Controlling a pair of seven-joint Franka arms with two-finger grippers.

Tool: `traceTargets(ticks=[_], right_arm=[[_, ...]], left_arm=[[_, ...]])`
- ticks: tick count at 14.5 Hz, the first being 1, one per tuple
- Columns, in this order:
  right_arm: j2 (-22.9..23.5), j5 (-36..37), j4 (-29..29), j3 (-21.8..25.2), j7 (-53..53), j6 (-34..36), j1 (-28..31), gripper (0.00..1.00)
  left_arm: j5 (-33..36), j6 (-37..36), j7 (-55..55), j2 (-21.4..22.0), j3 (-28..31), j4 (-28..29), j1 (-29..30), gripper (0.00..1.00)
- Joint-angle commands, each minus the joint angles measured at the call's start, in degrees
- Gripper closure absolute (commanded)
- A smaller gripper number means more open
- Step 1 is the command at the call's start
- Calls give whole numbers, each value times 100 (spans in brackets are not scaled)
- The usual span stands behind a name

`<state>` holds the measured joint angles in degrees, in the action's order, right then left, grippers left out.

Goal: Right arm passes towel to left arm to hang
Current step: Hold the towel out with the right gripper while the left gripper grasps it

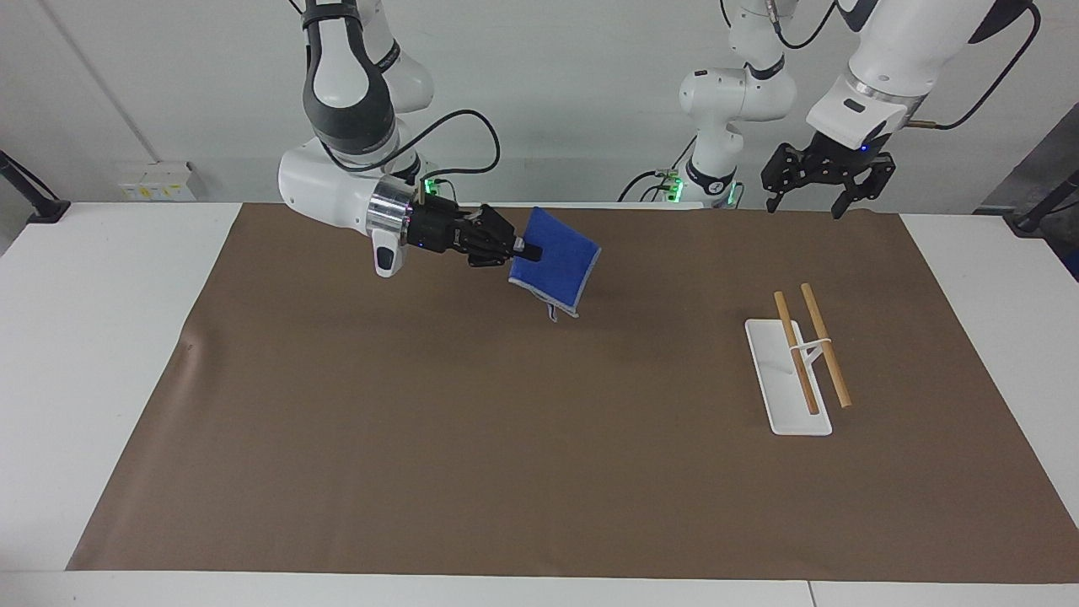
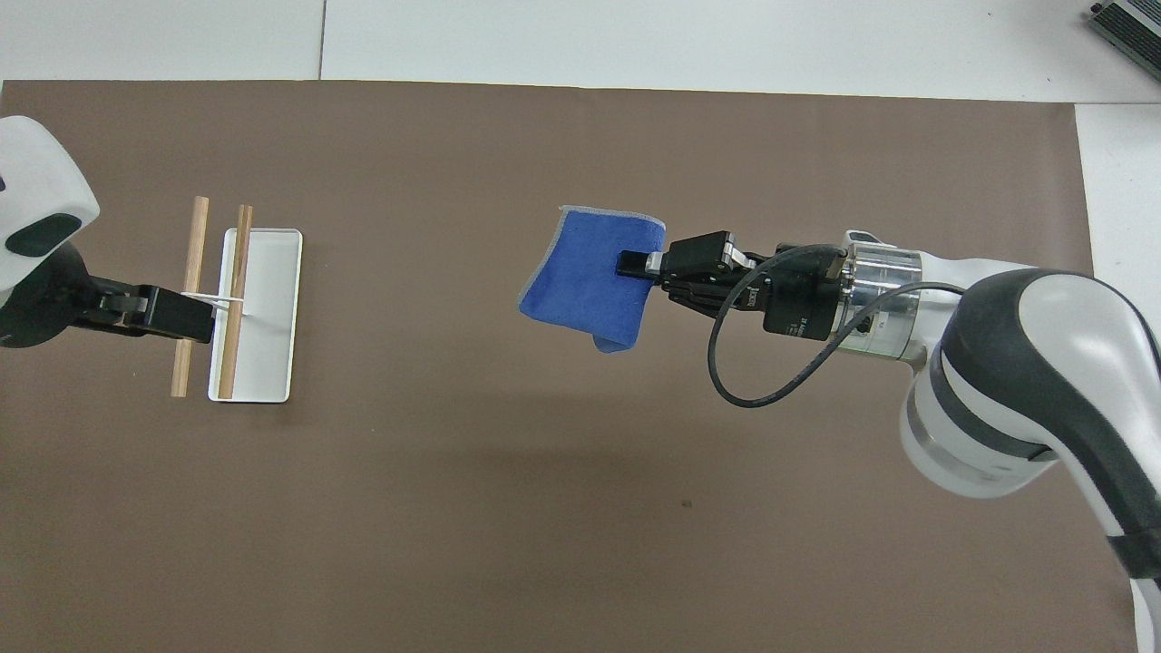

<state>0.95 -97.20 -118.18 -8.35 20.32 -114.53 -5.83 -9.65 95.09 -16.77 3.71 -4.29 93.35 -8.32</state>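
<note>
Presently I hold the towel (image 1: 556, 260) aloft over the brown mat (image 1: 539, 472), the right gripper (image 1: 524, 249) pinching one edge; the left gripper (image 1: 822, 199), jaws wide and empty, hangs above the wooden-railed rack (image 1: 801, 362). Risk, in my judgement: the soft, limp terry droops from its one pinched edge, so the receiving jaws may catch only a loose fold and drop it.

from high across the surface (image 1: 126, 337) we face the robots. from above their end we look steeply down. both views share the brown mat (image 1: 539, 472).
</note>
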Motion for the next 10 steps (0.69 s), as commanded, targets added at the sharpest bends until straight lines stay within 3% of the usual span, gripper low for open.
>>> traceTargets(ticks=[1,4,10], right_arm=[[-201,-228,-284,-27,156,316,56,100],[-201,-422,-364,-27,156,703,56,100],[-210,-562,-399,-27,147,713,-50,100]], left_arm=[[-597,614,-938,358,51,604,-91,0],[-723,1756,-2430,463,51,1061,-424,0],[-1083,2610,-4858,701,42,1589,-1197,0]])
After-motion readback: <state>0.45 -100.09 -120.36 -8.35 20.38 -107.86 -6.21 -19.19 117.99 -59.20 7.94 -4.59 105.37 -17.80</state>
